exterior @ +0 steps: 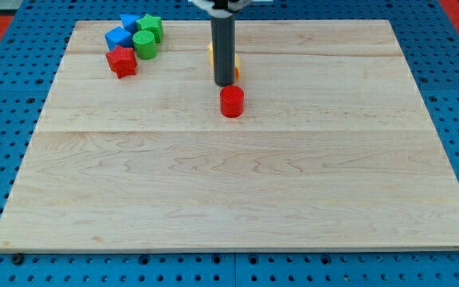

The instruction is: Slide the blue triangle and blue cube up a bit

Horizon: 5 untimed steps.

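While the wooden bench (237, 191) lay mostly bare, the arm's dark rod (224, 48) stood upright near the view's top centre, well apart from the blocks it was meant to shift, so I judged the step in hand to be the approach, with no push begun. My tip (224, 84) sat just above a red cylinder (232, 102), and a yellow-orange block (234, 65) was mostly hidden behind the rod, its shape not clear. This tool had no jaws to open or close; it was a plain rod, and it held nothing. Over at the view's top left sat a tight cluster: a blue cube (119, 37) and what looked like the blue triangle (131, 21) above it, with a green cylinder (144, 45) and another green block (153, 27) just beside them, and a red block (122, 61), its shape unclear, just below. My judgement was that the next move called for the tip to travel left and come in beneath the blue pair, between the cube and that red block, then push toward the view's top without dragging the green neighbours along.
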Each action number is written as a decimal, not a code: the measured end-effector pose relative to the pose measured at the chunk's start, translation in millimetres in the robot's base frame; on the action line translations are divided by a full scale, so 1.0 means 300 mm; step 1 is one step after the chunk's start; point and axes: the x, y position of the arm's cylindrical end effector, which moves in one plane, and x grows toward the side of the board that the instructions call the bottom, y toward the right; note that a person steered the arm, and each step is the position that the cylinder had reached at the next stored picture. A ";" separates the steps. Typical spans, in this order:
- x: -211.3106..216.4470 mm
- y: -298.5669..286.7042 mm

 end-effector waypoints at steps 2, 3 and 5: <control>0.188 -0.207; 0.254 -0.648; -0.229 -0.686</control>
